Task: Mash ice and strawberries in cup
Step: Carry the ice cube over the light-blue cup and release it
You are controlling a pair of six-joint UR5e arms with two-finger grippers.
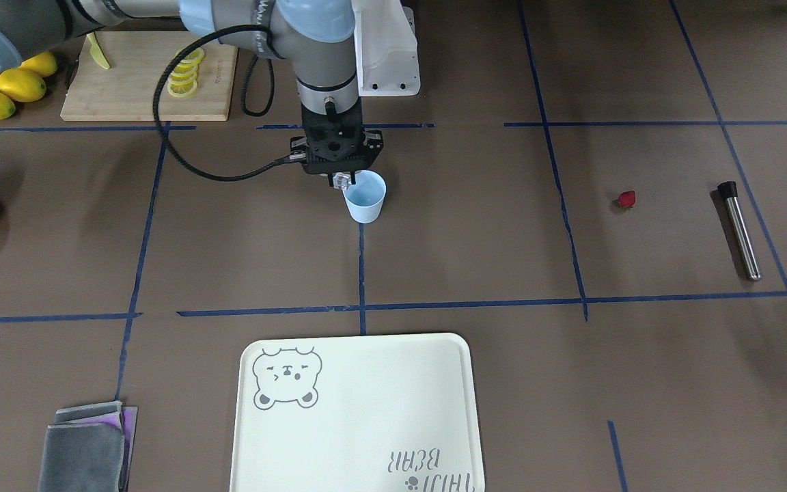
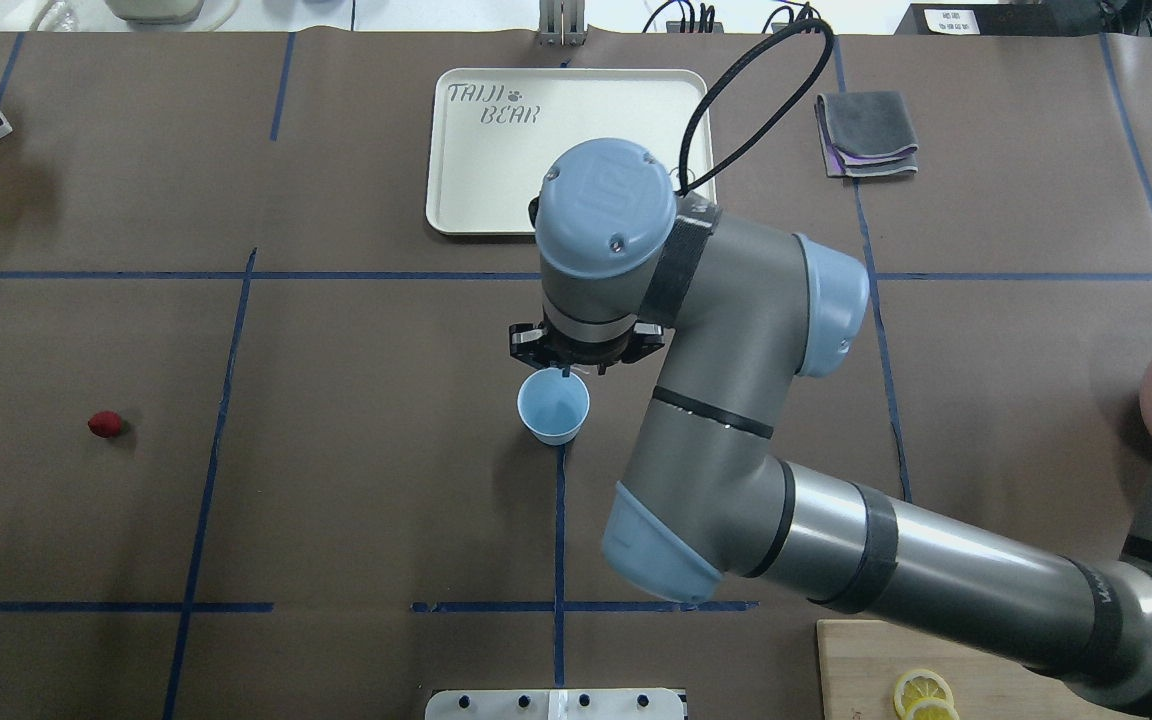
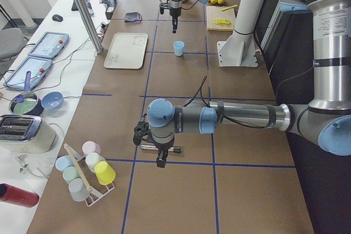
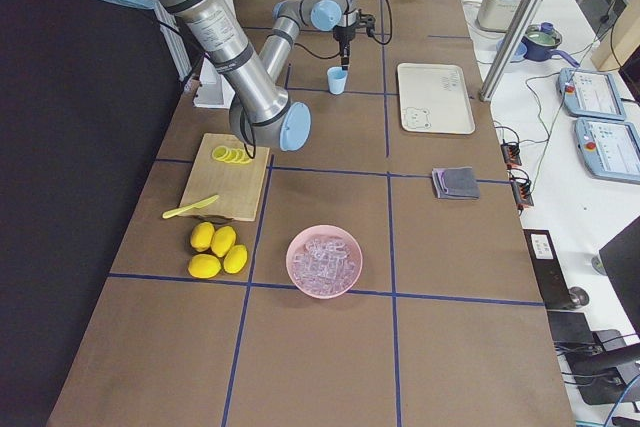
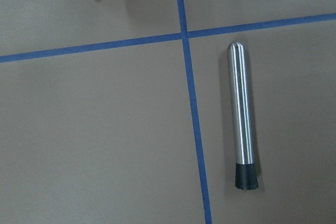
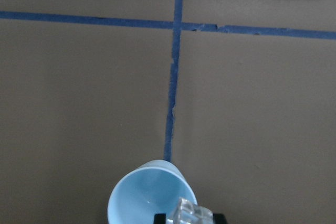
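Right gripper [image 1: 343, 179] hangs at the cup [image 1: 365, 198] rim, fingers clamped on one ice chunk [image 6: 191, 213] above the cup's mouth. Strawberry [image 1: 627, 199] lies well apart on the table. Left gripper [image 3: 160, 162] hangs over the muddler [image 5: 243, 119]; finger state cannot be told.

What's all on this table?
cup: one, light blue, centre
ice cube: one, clear, over cup's rim
strawberry: one, red, left side
muddler: one, steel with black tip, far left
tray: one, cream, across from robot
cloths: a stack, grey and purple, beside tray
board: one, wooden, right side
lemon slices: several, yellow, on board
knife: one, yellow, on board
lemons: four, yellow, beside board
bowl: one, pink, holding ice, right side
right gripper: black, shut on ice cube
left gripper: black, above muddler
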